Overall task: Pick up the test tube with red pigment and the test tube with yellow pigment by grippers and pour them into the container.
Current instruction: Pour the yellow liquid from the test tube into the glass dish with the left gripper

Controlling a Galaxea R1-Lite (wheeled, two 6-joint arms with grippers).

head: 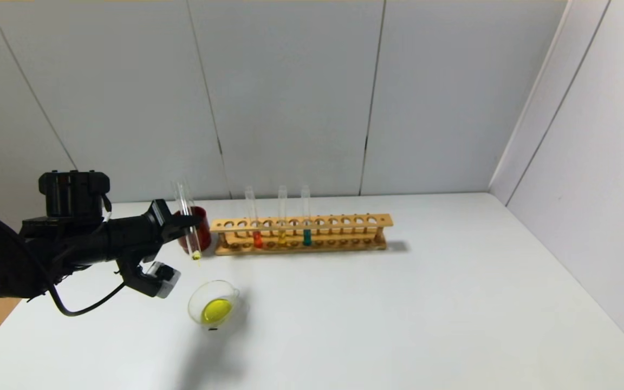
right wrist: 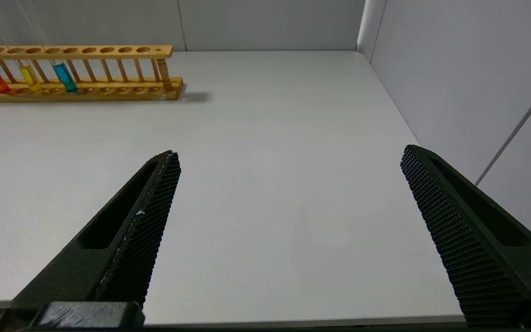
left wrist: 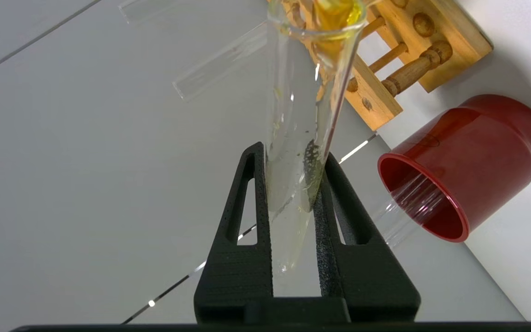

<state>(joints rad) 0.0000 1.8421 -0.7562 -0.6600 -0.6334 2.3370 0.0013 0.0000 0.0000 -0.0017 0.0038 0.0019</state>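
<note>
My left claw point(head: 190, 221) pinches the yellow tube point(head: 188, 222) tight, tipped mouth-down, just in front of the red cup point(head: 199, 234). The tube looks nearly empty, I think, with a yellow drop at its mouth. The glass dish point(head: 213, 303) below has yellow in it. The red tube point(head: 254, 222) waits in the rack point(head: 301, 233). My right claw point(right wrist: 288, 221) is spread wide, holding nothing.
</note>
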